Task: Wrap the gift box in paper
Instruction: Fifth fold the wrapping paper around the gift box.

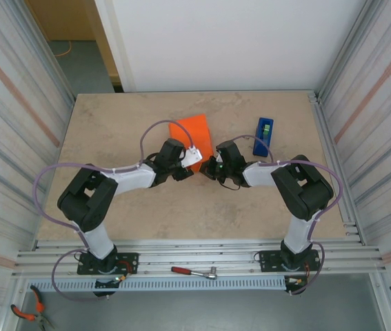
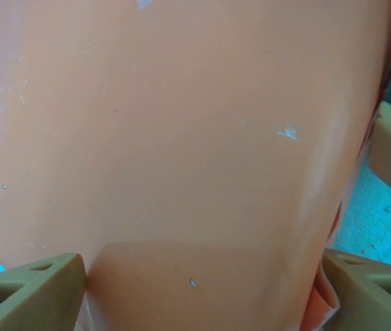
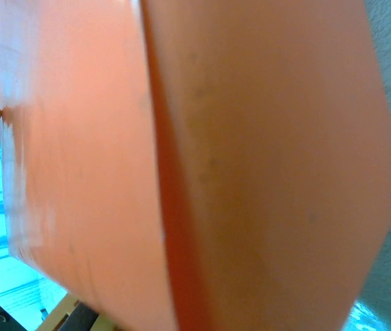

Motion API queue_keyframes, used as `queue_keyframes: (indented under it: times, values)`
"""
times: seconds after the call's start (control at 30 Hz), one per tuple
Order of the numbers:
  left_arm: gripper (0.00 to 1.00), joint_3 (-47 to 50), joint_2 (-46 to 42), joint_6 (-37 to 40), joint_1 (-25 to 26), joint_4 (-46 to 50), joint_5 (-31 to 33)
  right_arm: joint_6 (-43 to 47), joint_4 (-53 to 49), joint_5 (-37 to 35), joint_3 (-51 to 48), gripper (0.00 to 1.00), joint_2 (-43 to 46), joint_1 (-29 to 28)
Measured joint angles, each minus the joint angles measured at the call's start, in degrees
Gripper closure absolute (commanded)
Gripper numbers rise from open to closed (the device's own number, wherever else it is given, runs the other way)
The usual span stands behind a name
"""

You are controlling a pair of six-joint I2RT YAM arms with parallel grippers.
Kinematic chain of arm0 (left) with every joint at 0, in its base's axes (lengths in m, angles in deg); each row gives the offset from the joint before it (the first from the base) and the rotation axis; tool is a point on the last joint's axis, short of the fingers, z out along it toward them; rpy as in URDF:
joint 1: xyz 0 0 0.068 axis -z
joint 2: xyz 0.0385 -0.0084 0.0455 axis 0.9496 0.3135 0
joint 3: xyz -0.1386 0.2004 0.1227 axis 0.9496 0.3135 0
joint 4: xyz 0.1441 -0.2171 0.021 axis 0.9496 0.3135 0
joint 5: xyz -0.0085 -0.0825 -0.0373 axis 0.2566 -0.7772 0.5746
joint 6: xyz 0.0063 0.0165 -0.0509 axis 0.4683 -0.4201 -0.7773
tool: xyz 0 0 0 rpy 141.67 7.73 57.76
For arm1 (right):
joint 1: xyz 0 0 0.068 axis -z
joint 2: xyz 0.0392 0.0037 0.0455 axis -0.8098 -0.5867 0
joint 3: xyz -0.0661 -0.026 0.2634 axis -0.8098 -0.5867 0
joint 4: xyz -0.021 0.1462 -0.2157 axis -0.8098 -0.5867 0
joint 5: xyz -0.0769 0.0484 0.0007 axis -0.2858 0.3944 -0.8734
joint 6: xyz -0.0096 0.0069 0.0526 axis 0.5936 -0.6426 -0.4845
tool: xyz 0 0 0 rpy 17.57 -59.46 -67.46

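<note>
I'm mid-fold: the orange paper (image 1: 191,131) stands folded up at the centre of the surface (image 1: 112,124), with the box hidden, I judge, inside it. My left end effector (image 2: 198,293) is apart, astride the fold, and the right end effector (image 1: 212,165) is closed just beside it. Next I need to press the flap flat without shifting the bundle.

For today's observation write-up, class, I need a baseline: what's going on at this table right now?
A robot is handling orange paper, creased and folded, in the middle of the table. Its left gripper straddles the paper, fingers wide apart; whether it grips is unclear. Its right gripper is shut, close against the paper. A blue tape dispenser sits untouched to the right.
</note>
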Motion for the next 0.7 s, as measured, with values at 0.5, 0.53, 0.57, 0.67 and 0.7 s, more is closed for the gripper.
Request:
queue_keyframes:
  times: [0.5, 0.53, 0.57, 0.67, 0.7]
  values:
    - [0.21, -1.01, 0.28, 0.04, 0.0, 1.31, -0.04, 2.54, -7.67, 1.46, -1.27, 0.7, 10.34, 6.45]
    - [0.21, -1.01, 0.28, 0.04, 0.0, 1.31, -0.04, 3.43, -9.84, 1.36, -1.29, 0.66, 12.87, 8.31]
    - [0.22, -1.01, 0.28, 0.04, 0.0, 1.31, -0.04, 4.59, -12.0, 1.18, -1.25, 0.61, 15.32, 10.34]
    - [0.22, -1.01, 0.28, 0.04, 0.0, 1.33, -0.04, 8.92, -18.82, 0.28, 0.0, 0.55, 20.81, 16.83]
    - [0.22, -1.01, 0.28, 0.04, 0.0, 1.33, -0.04, 10.23, -20.9, 0.15, 0.81, 0.54, 21.92, 19.21]
